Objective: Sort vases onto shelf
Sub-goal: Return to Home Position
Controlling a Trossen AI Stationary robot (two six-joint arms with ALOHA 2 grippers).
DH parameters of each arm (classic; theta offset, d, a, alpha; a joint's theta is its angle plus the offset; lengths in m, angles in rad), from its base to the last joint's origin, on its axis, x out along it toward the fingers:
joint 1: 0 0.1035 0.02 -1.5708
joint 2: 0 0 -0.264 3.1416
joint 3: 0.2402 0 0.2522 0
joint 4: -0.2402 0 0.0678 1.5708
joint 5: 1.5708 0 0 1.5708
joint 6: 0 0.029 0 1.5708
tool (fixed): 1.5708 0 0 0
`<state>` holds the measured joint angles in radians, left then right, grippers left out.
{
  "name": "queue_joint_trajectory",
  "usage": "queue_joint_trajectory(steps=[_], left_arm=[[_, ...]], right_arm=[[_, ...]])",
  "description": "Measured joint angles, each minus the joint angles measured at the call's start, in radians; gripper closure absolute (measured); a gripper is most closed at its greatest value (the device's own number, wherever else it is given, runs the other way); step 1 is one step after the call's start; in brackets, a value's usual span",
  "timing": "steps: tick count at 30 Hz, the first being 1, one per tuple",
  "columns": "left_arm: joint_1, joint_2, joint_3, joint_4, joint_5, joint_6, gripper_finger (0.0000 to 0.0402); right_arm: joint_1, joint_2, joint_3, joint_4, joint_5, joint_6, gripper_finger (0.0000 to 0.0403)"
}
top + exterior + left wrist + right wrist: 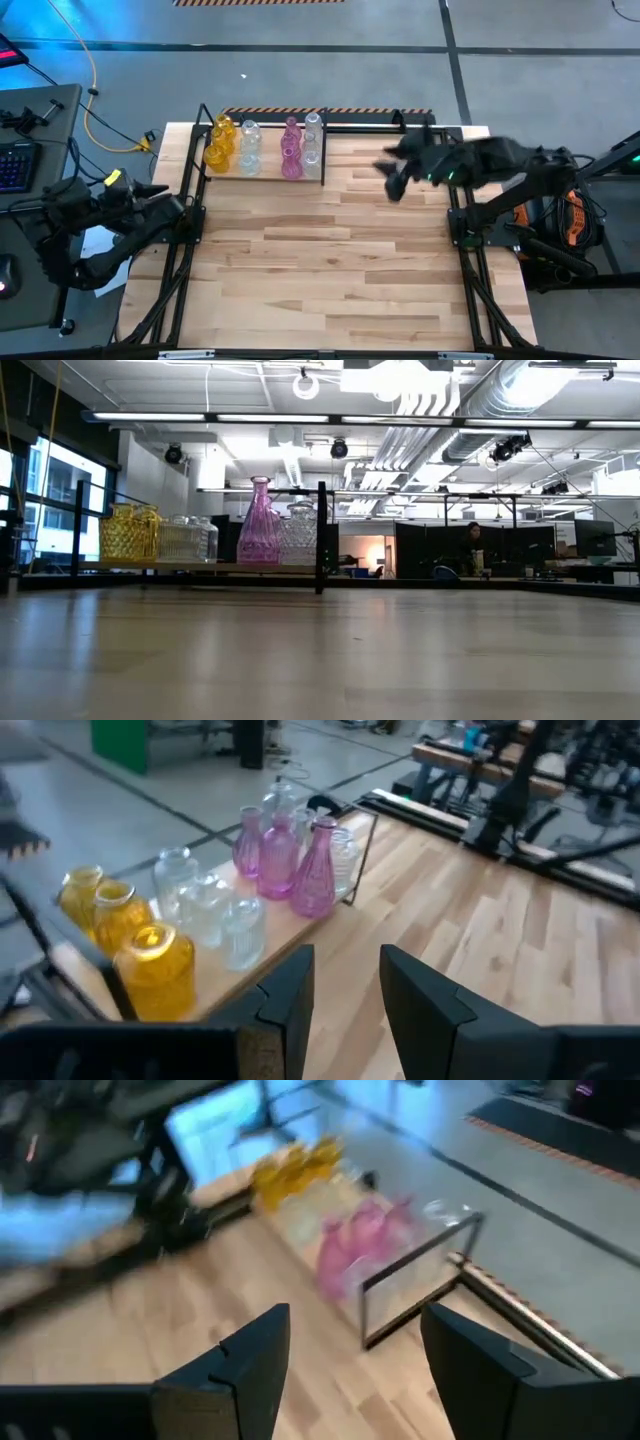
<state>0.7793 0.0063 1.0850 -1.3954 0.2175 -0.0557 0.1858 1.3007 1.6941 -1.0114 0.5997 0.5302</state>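
Hard to make out: the right wrist view is smeared, so the vases [355, 1245] are there only yellow and pink patches on the shelf [364, 1315]. The right arm [480, 160] is also smeared in the high view.
Hidden: both arms lie outside the low view. That view gives mainly the front vase of each row, and the others stand behind it.
Cut off: the left arm [140, 215] hangs partly beyond the left edge of the counter [330, 260].
Shelf: it is at the far left corner of the counter, with the divider [323, 150] at the right end of its pale board.
Rows: from left to right in the high view stand yellow vases [216, 155], clear vases [248, 160], pink vases [291, 163], then more clear ones just beside the divider. All are upright. The left wrist view shows three in each of the first three rows. The last row is too crowded to count.
Left jaws: released, with a narrow gap and nothing in it. They are at the left edge of the counter, near the shelf's near left corner.
Right jaws: released, spread about halfway, with nothing between them. They are above the right part of the counter, near its far edge.
Vases against the jaws: every vase stands on the shelf, apart from both pairs of jaws. The left jaws point toward the yellow end. The right jaws are to the right of the divider, apart from the nearest clear vase.
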Motion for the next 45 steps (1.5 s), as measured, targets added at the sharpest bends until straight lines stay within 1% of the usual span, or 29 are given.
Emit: queue_joint_trajectory(steps=[2,5,8,11,13,16,19,22,28,31,34,37,41,45], left_arm=[[-0.001,0.000,0.004,-0.003,-0.014,-0.052,0.0295],[-0.001,0.000,0.004,-0.031,-0.017,-0.100,0.0295],[0.000,0.000,0.004,-0.052,-0.017,-0.117,0.0295],[0.000,0.000,0.004,-0.086,-0.017,-0.119,0.0295],[0.000,0.000,0.004,-0.106,-0.017,-0.113,0.0295],[0.000,0.000,0.003,-0.127,-0.017,-0.090,0.0295],[0.000,0.000,0.003,-0.131,-0.017,-0.069,0.0295],[0.000,0.000,0.003,-0.123,-0.017,-0.045,0.0295],[0.000,0.000,0.003,-0.112,-0.019,-0.035,0.0295],[0.000,0.000,0.003,-0.097,-0.019,-0.032,0.0295],[0.000,0.000,0.003,-0.084,-0.020,-0.021,0.0295],[0.000,0.000,0.003,-0.061,-0.019,-0.019,0.0295],[0.000,0.000,0.003,-0.042,-0.019,0.000,0.0295],[0.000,0.000,-0.012,-0.029,-0.019,0.030,0.0295]], right_arm=[[0.019,0.006,-0.017,-0.011,-0.034,-0.030,0.0194],[0.042,-0.003,-0.028,-0.014,-0.092,0.082,0.0194],[0.078,0.002,-0.035,-0.010,-0.081,0.144,0.0194],[0.098,-0.011,-0.036,-0.005,-0.079,0.116,0.0194],[0.105,-0.033,-0.036,-0.001,-0.049,0.095,0.0194],[0.108,-0.084,-0.082,0.035,-0.020,0.065,0.0194],[0.090,-0.181,-0.210,0.129,-0.027,0.030,0.0194],[0.040,-0.318,-0.386,0.250,-0.090,0.010,0.0194],[-0.063,-0.609,-0.740,0.566,-0.296,-0.010,0.0194],[-0.098,-0.716,-0.891,0.749,-0.449,-0.042,0.0194],[-0.125,-0.803,-1.036,0.936,-0.609,-0.065,0.0194],[-0.151,-0.872,-1.168,1.082,-0.713,-0.079,0.0194],[-0.181,-0.950,-1.311,1.212,-0.788,-0.107,0.0194],[-0.186,-1.015,-1.426,1.311,-0.809,-0.144,0.0194]])
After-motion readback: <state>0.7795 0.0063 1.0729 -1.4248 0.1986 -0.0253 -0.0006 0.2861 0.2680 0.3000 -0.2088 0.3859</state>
